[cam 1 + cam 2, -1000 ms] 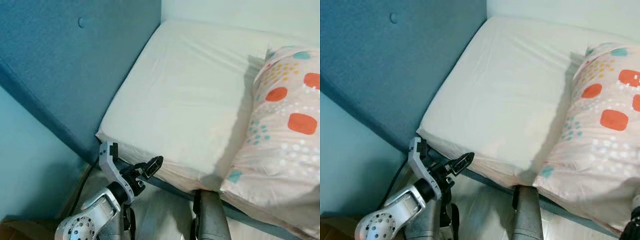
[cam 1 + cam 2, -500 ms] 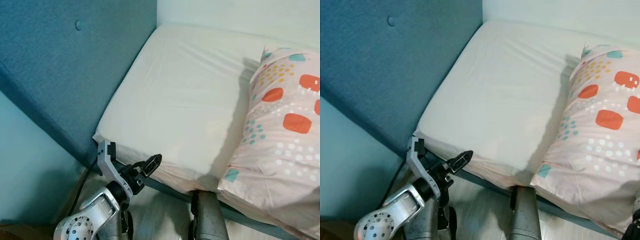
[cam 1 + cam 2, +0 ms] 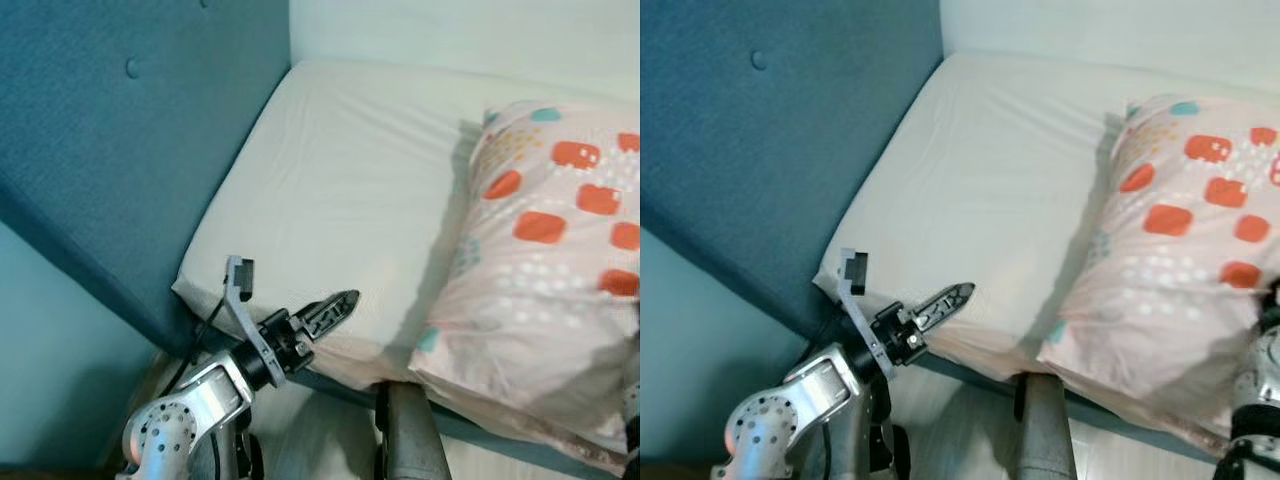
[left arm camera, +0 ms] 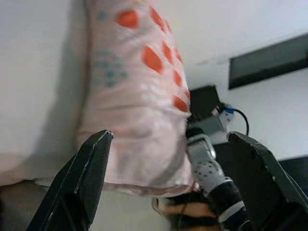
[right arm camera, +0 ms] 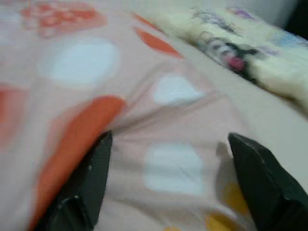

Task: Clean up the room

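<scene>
While our left gripper (image 3: 335, 308) hovers with fingers spread wide over the mattress (image 3: 340, 200) edge near the blue headboard (image 3: 110, 150), our right gripper (image 5: 168, 183), fingers wide apart, presses against the pink spotted pillow (image 3: 545, 260) lying on the mattress

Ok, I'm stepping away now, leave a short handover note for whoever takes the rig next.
Left gripper: open, holding nothing, hovering at the near edge of the mattress.
Right gripper: open, fingers spread right against the pillow.
Pillow lies on the mattress's right side, overhanging the near edge; headboard is on the left.
Done: nothing visibly finished.
Left: probably setting the pillow in place.
</scene>
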Controlling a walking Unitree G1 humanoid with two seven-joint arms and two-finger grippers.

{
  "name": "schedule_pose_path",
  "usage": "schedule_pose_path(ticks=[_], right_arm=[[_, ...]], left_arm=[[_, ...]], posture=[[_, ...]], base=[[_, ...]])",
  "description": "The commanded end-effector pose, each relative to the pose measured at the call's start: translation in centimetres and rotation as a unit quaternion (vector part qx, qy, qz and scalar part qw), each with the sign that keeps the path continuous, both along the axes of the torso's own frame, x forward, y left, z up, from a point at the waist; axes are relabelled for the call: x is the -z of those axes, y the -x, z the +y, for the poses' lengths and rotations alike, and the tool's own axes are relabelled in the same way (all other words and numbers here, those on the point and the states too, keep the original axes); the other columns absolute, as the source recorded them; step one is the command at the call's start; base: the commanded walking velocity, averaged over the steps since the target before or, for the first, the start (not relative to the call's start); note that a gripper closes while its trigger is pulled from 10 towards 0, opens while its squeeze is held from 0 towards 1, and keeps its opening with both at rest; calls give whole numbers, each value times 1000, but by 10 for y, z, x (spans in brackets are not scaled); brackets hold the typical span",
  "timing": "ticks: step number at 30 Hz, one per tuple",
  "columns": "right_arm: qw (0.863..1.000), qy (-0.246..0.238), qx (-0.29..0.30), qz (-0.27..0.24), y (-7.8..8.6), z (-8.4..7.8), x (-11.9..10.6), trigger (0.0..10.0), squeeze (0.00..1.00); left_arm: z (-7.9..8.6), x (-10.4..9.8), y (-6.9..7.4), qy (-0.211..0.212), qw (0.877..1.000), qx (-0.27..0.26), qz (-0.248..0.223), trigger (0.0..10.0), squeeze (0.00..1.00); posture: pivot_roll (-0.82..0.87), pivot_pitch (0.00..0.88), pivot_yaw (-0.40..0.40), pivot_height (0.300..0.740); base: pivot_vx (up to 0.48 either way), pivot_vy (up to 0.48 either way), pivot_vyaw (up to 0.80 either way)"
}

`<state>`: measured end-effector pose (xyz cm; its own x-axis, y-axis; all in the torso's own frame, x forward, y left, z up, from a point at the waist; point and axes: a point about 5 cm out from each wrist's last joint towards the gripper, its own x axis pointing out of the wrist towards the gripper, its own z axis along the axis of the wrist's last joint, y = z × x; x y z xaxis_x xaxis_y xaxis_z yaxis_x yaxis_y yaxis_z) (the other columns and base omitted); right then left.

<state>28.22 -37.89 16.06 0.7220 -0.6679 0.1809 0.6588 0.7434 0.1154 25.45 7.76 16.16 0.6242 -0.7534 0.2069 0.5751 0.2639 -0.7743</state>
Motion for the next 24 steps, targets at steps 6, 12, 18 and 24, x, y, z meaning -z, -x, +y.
schedule_pose_path(ticks=[6, 12, 18, 24], right_arm=[[974, -42, -223, -10, 12, 53, 18, 10000, 0], [939, -85, -332, -32, 31, 72, 17, 10000, 0], [836, -153, -523, -70, 71, 103, 8, 10000, 0], [820, -180, -542, -18, 91, 111, 22, 10000, 0]], left_arm=[[-3, 6, 5, 2, 998, 55, 5, 10000, 0], [-6, 9, 5, 1, 998, 69, 7, 10000, 0], [-11, 13, 6, 3, 996, 91, 7, 10000, 0], [-9, 25, 1, -23, 997, 74, 12, 10000, 0]], posture=[[9, 264, 13, 596], [-18, 261, 24, 596], [-40, 254, 25, 596], [-58, 249, 26, 596]], base=[[0, 0, 0], [0, 0, 0], [0, 0, 0], [0, 0, 0]])
